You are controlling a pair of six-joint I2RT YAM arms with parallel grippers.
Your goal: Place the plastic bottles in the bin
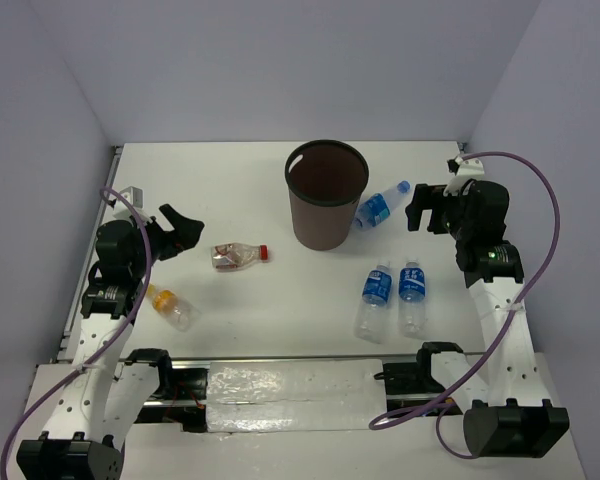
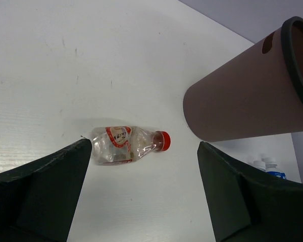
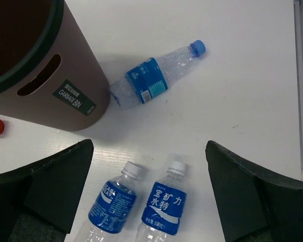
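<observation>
While left claw (image 1: 180,230) and right claw (image 1: 425,208) hang spread, empty, the bottles lie on the bench (image 1: 230,180).
Red-capped bottle (image 1: 238,257) and orange bottle (image 1: 170,305) sit left of the bin (image 1: 326,215); three blue-labelled bottles (image 1: 376,290) (image 1: 412,285) (image 1: 380,207) (one just beside it) right.

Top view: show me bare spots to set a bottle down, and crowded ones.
Bare: far corner left of the bin, behind the left gripper; the near middle between the red-capped bottle and the paired blue-label bottles. Crowded: right of the bin, around the blue-capped bottle and right gripper.
</observation>
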